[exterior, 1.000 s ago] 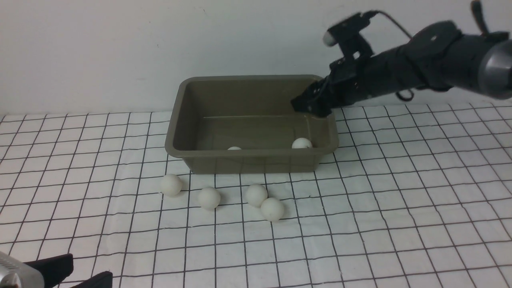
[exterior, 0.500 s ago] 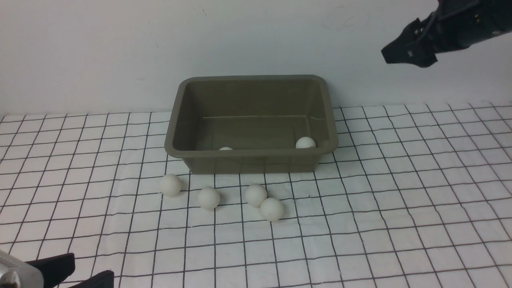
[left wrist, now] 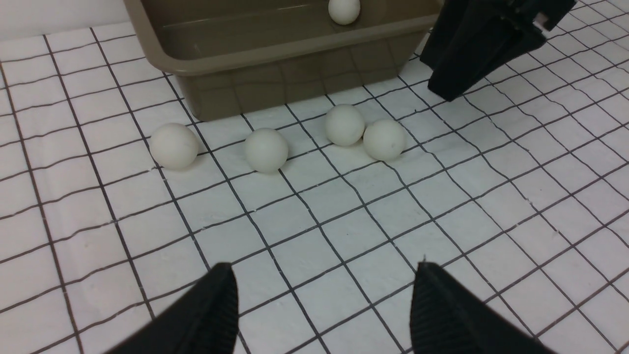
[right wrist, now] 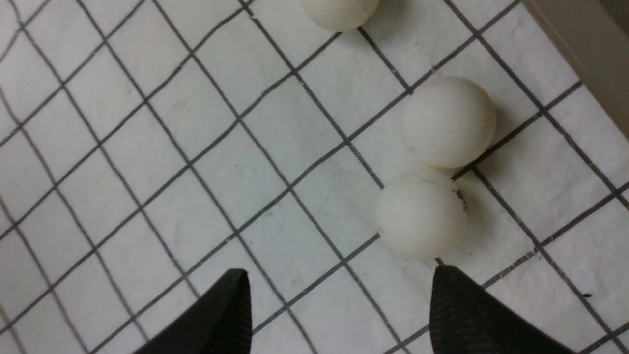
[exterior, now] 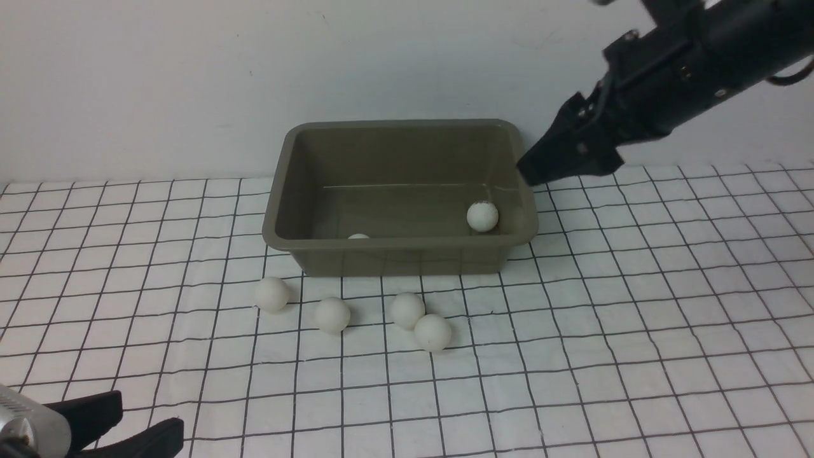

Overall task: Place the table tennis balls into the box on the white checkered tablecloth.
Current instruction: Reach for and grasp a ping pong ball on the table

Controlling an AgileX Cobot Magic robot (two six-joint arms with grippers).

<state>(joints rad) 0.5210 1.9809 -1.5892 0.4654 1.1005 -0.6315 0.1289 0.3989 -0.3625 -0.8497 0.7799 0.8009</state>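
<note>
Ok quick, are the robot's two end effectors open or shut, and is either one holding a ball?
Left end effector: open, holding nothing.
Right end effector: open, holding nothing.

Matte black right arm (exterior: 693,57), looped cable (exterior: 792,75), tapered black right tool (exterior: 545,168), silver left wrist (exterior: 25,432), black left tool (left wrist: 324,290)

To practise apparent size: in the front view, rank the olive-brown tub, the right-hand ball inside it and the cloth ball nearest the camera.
1. olive-brown plastic tub
2-3 unsure: the matte white ball nearest the camera looks slightly bigger than the white ball inside the tub, perhaps just nearness.
</note>
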